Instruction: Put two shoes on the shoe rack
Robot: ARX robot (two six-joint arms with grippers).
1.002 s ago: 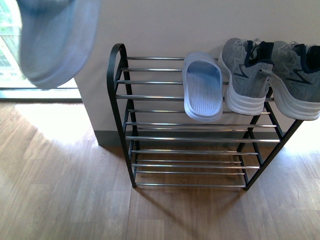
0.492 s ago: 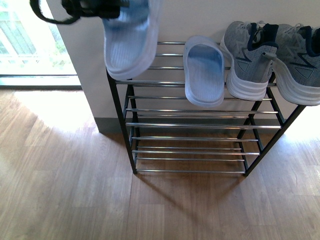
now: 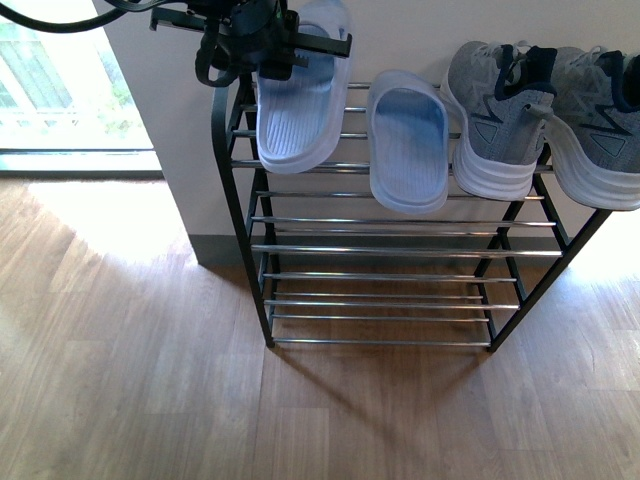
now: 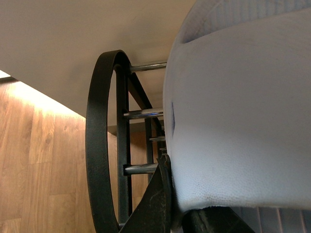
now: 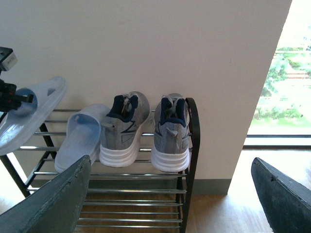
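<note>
My left hand (image 3: 262, 45) is clamped on a slide (image 3: 298, 95), holding it tilted over the left end of the rack's (image 3: 240, 200) top tier, sole toward the rods. A second slide (image 3: 408, 145) lies just beside it; two sneakers (image 3: 495, 125) fill the right end. My right hand (image 5: 170, 194) hangs spread wide, holding nothing.
</note>
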